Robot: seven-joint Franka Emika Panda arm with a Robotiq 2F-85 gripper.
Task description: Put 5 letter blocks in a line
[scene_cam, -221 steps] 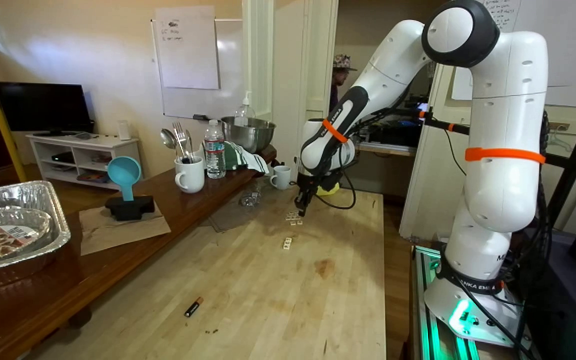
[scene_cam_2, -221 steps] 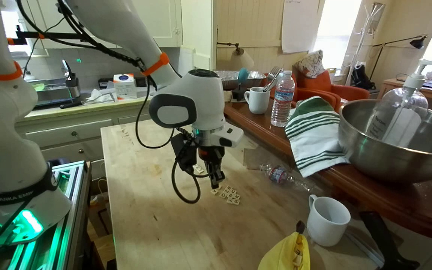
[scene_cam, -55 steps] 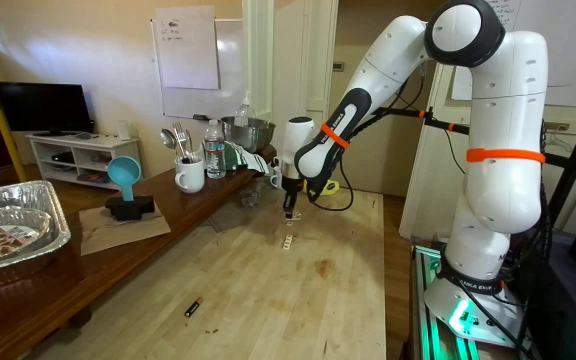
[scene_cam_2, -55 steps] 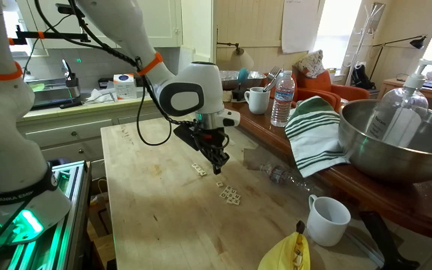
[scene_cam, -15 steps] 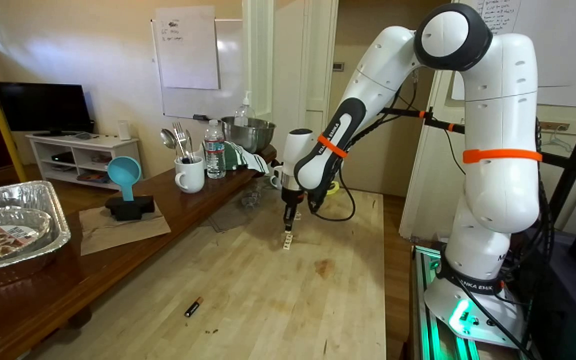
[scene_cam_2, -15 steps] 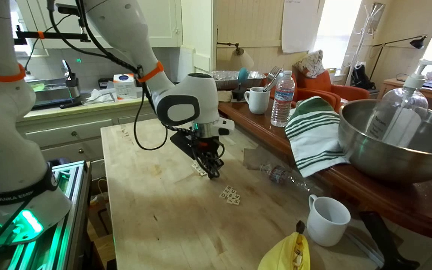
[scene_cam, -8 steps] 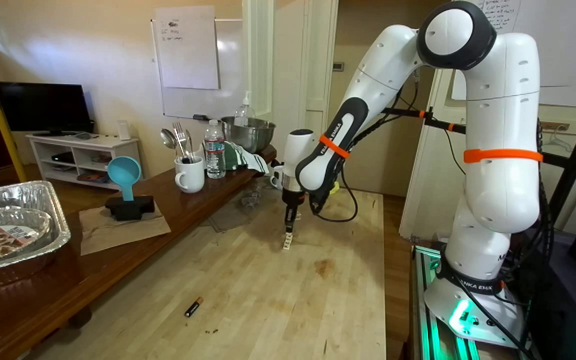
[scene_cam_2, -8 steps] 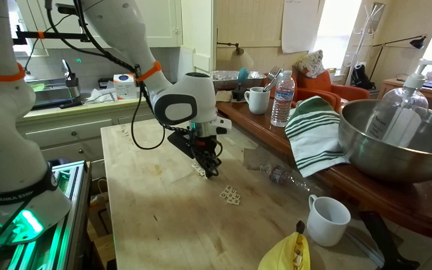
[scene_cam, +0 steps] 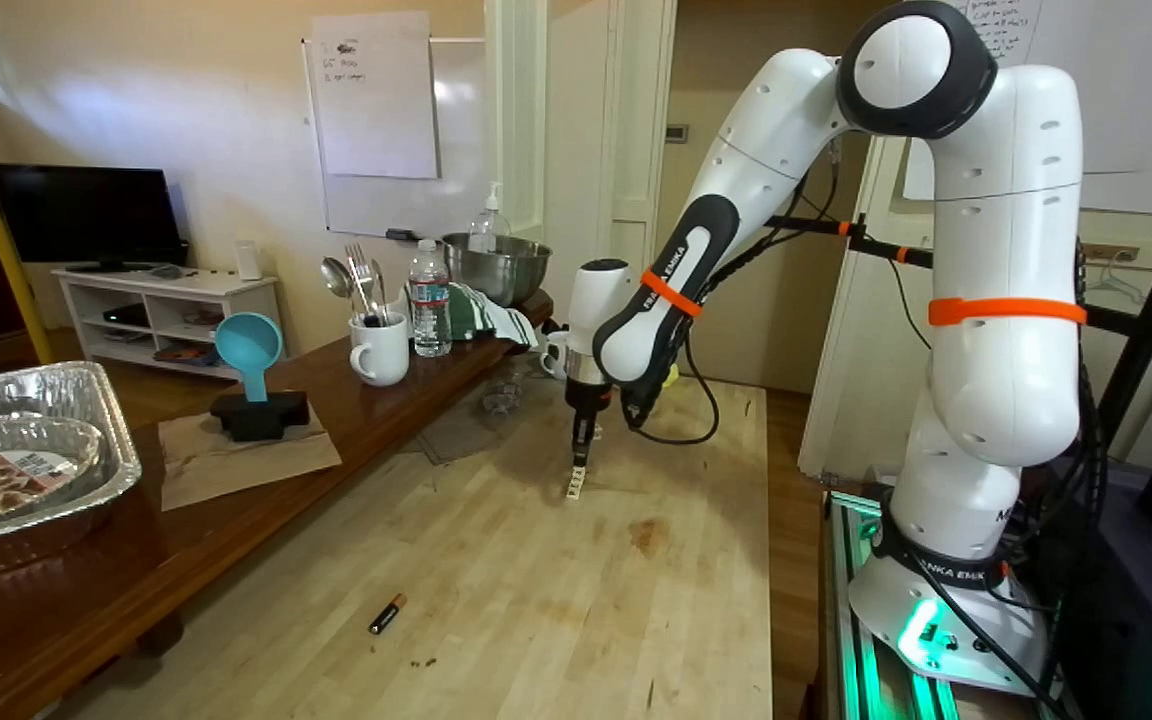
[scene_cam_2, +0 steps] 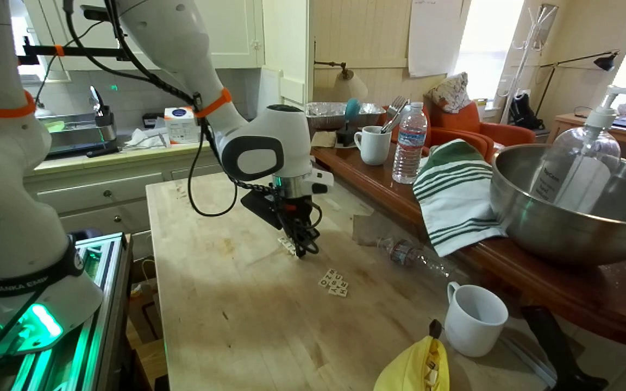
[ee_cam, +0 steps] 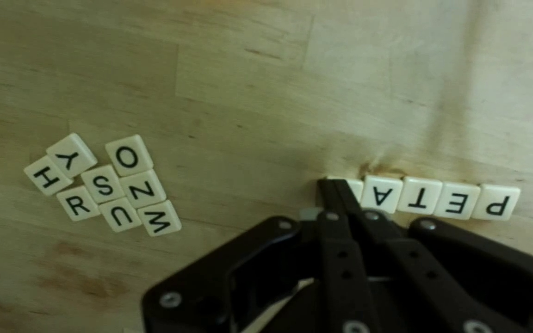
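Pale letter blocks lie flat on the wooden table. In the wrist view a row reads, right to left, P (ee_cam: 497, 202), E (ee_cam: 457, 201), T (ee_cam: 419, 196), A (ee_cam: 381, 194), then a fifth block (ee_cam: 355, 188) with its letter hidden by my fingers. The fifth sits close beside A. The row also shows in both exterior views (scene_cam: 574, 488) (scene_cam_2: 286, 244). My gripper (ee_cam: 338, 181) is shut, fingertips together, over the fifth block's outer edge; I cannot tell if they touch it. It also shows low at the row's end in both exterior views (scene_cam: 579, 463) (scene_cam_2: 300, 254).
A loose cluster of several letter blocks (ee_cam: 102, 185) lies apart from the row, also in an exterior view (scene_cam_2: 335, 282). A battery (scene_cam: 387, 614), a yellow pouch (scene_cam_2: 416, 366), a white mug (scene_cam_2: 475, 320) and a lying plastic bottle (scene_cam_2: 411, 255) are on the table. A raised wooden counter (scene_cam: 336, 420) borders it.
Since 3.7 s ago the loose block between cluster and row has come to the row's end, with the gripper moving the same way. In the last second the gripper shifted slightly further toward the row.
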